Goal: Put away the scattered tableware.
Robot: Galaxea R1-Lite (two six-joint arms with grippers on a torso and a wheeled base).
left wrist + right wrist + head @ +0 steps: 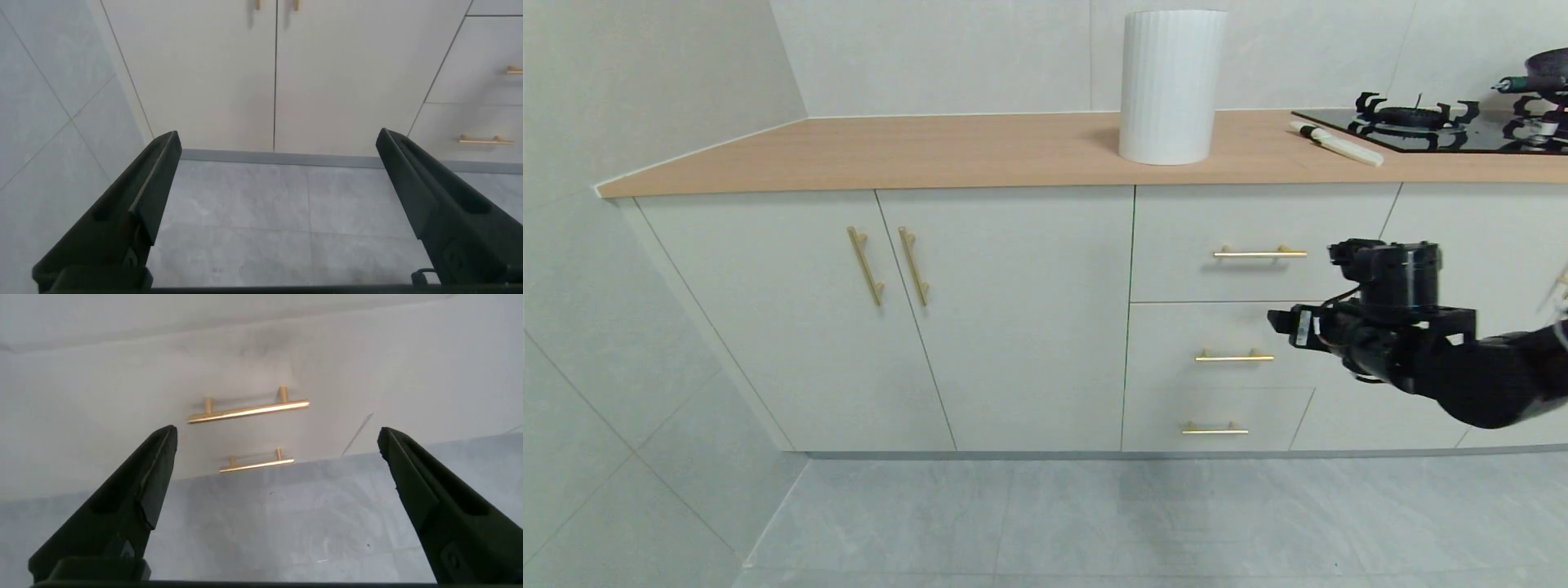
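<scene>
My right hand [275,439]: fingers wide apart, empty, facing the drawer handles [248,411].
My left hand [278,139]: wide apart, empty, above the floor [245,212].
Bench [931,151]: front edge overhangs the drawers.

Pale tiled walls [931,49]. Wooden worktop [931,151] over cream cabinets [1029,327]: brass-handled doors [792,327] at 9 o'clock, three drawers [1225,327] at 3. Black hob [1437,135] at 2 o'clock. Grey tiled floor [1094,523] at 6.

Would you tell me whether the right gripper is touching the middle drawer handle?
Apart. The right wrist view shows the middle drawer handle well ahead of the open right gripper, cabinet front visible between them.
</scene>
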